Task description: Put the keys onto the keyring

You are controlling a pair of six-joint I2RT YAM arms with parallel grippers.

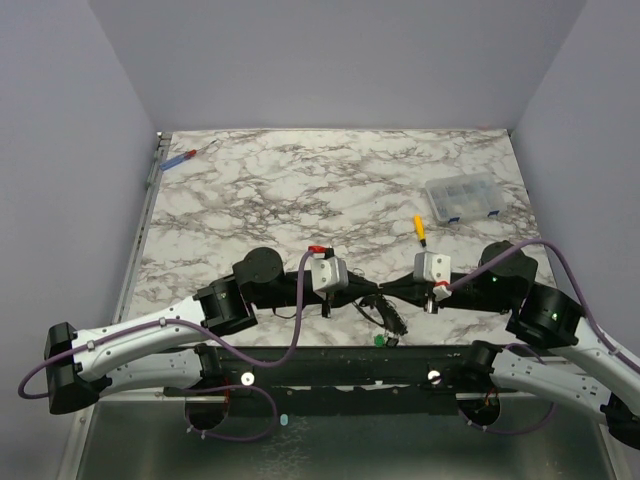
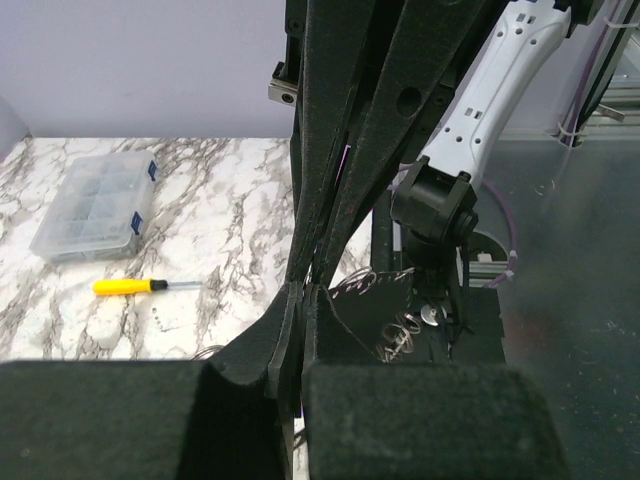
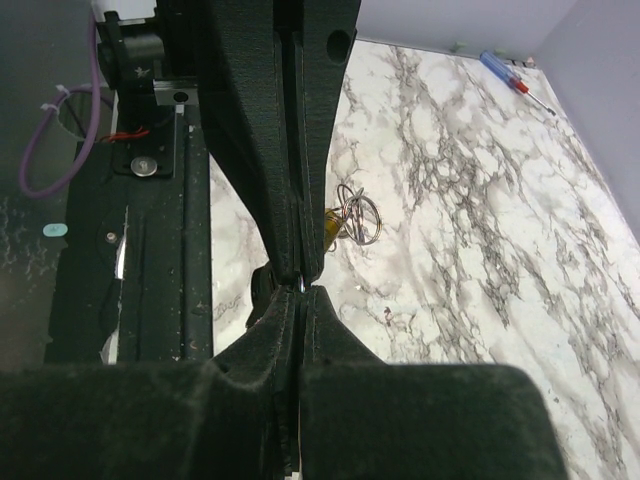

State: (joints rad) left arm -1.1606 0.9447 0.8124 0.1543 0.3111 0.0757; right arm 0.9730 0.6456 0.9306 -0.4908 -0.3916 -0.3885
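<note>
Lilac-grey walls [image 1: 330, 60] close round a marble counter [image 1: 300, 190]. From above, the left fingers [image 1: 368, 298] and right fingers [image 1: 393, 294] meet tip to tip near the front edge, both pinched shut. A green key [image 1: 380, 340] lies just in front of them at the edge. A box [image 1: 462, 198] and a yellow screwdriver [image 1: 420, 230] lie behind the right arm, and a red-and-blue screwdriver [image 1: 185, 157] is far back on the left.

In the left wrist view, the left fingers [image 2: 303, 292] are closed and the right fingers [image 2: 318, 272] reach down to the same spot. The keyring [image 2: 398, 335] shows as silver loops just right of the tips.

In the right wrist view, the right fingers [image 3: 297, 292] are pressed together under the left fingers [image 3: 290, 262]. The keyring [image 3: 358, 218] is up in the air just beside them, with a yellow key [image 3: 331, 226] against it. I cannot tell whether anything thin is caught between the tips.
</note>
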